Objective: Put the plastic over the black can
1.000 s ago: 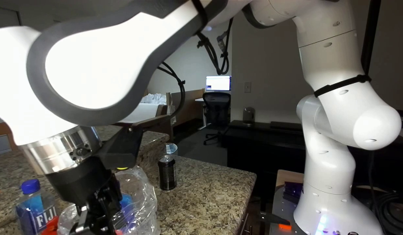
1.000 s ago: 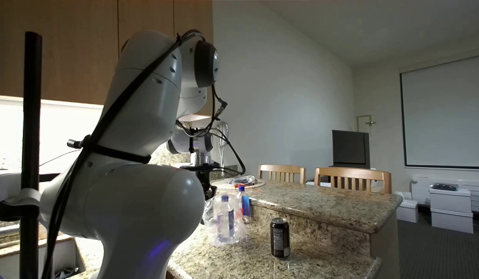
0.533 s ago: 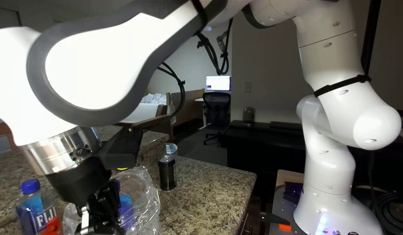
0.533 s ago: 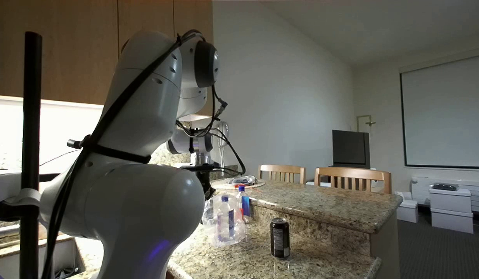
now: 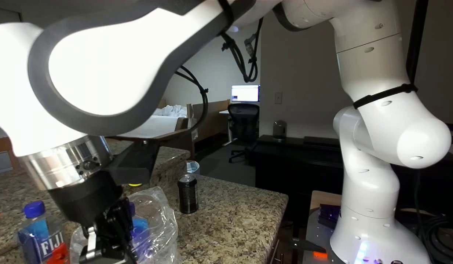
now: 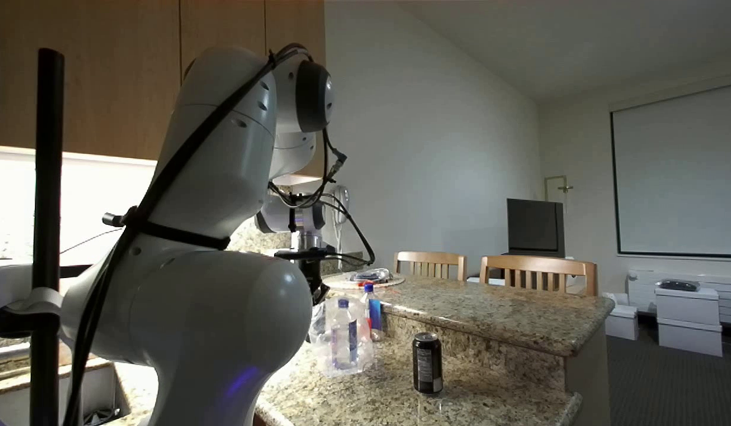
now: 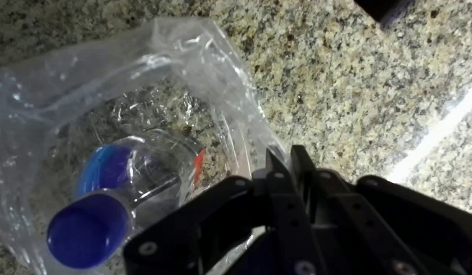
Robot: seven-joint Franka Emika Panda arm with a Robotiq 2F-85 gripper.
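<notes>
The clear plastic (image 5: 162, 220) is a crinkled bag-like sheet on the counter. It stands around a water bottle with a blue cap (image 7: 88, 231). The plastic also shows in an exterior view (image 6: 365, 355) and in the wrist view (image 7: 125, 72). My gripper (image 7: 283, 156) is shut on the plastic's edge, with a thin fold between the fingertips. In an exterior view the gripper (image 5: 110, 249) is beside the bottle, its tips partly cut off below. The black can (image 5: 188, 194) stands upright on the counter, apart from the plastic. It also shows in an exterior view (image 6: 427, 362).
A second Fiji bottle (image 5: 41, 234) with a blue cap stands beyond the plastic. The raised granite ledge (image 6: 489, 307) runs behind the can. A dark object (image 7: 381, 7) shows at the top right of the wrist view. The counter edge (image 5: 279, 220) lies past the can.
The arm and gripper have risen slightly in the last half second. The plastic has shifted and its rim has changed shape a little. The can and bottles have not moved.
</notes>
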